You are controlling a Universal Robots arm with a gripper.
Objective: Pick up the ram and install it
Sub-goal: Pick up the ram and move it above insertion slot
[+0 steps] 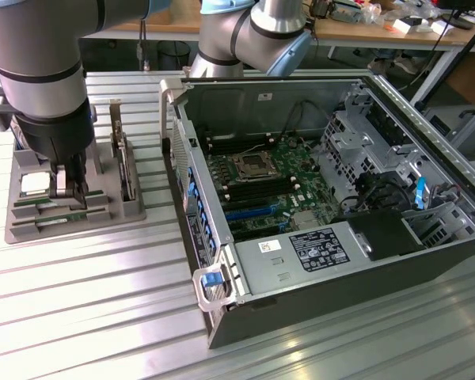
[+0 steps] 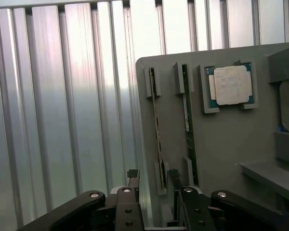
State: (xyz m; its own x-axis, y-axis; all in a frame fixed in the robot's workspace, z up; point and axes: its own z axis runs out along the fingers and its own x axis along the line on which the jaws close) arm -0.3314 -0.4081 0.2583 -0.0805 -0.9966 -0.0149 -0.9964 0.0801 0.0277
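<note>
Ram, long thin green circuit-board strip (image 2: 156, 120): stands on edge in the outer slot of a grey plastic tray (image 2: 231, 144), beside a second such strip (image 2: 188, 120); black two-fingered gripper (image 2: 153, 177) part open, empty, poised astride it; best lowered straight, fingers square to its flat faces, clear of the neighbour.

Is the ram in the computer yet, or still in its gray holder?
Still in the gray holder. The ram stands on edge in one of its slots, with the open gripper over it.
</note>
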